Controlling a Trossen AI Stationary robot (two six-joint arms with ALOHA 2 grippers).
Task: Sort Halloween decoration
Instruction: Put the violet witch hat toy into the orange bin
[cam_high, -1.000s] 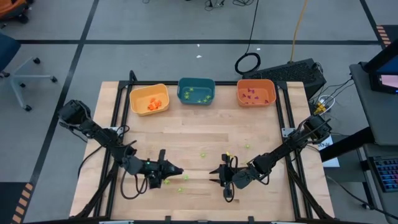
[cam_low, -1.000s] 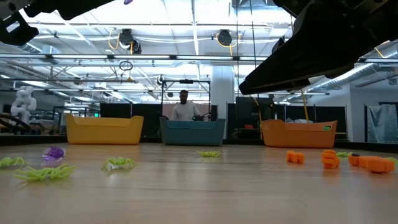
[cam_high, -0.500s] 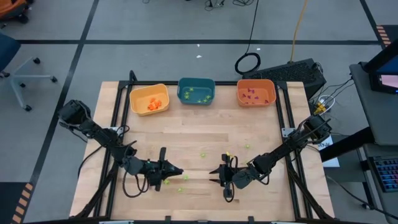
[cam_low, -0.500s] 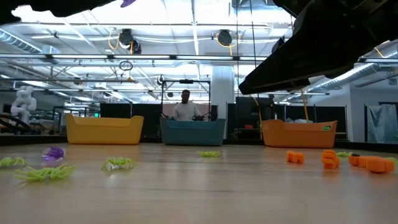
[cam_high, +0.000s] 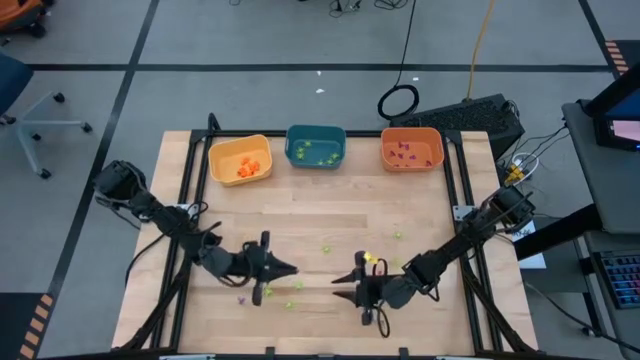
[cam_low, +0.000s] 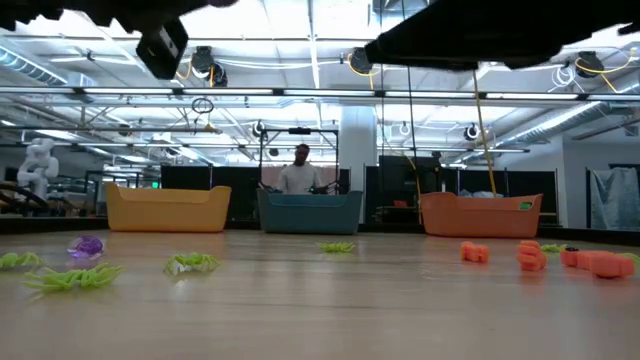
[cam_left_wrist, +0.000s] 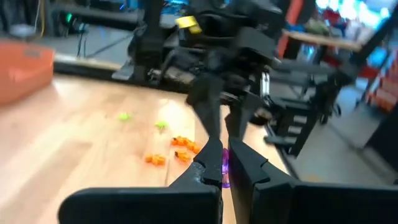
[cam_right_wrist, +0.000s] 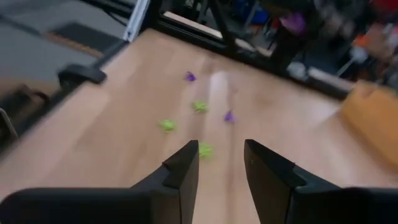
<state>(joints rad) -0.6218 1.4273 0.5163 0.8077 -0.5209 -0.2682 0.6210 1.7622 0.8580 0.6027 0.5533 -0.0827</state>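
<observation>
**Between the left fingers, a purple piece on the move**

Near the table's front, the left pincer is clamped tight on a purple trinket and has lifted and edged binward this last second. I'd guess it is bound for the orange bin, where purples lie. The right pincer, fingers parted and empty, has drifted toward the front edge. Counted from low down: three bins, one loose purple, roughly five green pieces, three or four orange pieces.

Wooden table with three bins and scattered trinkets
</observation>
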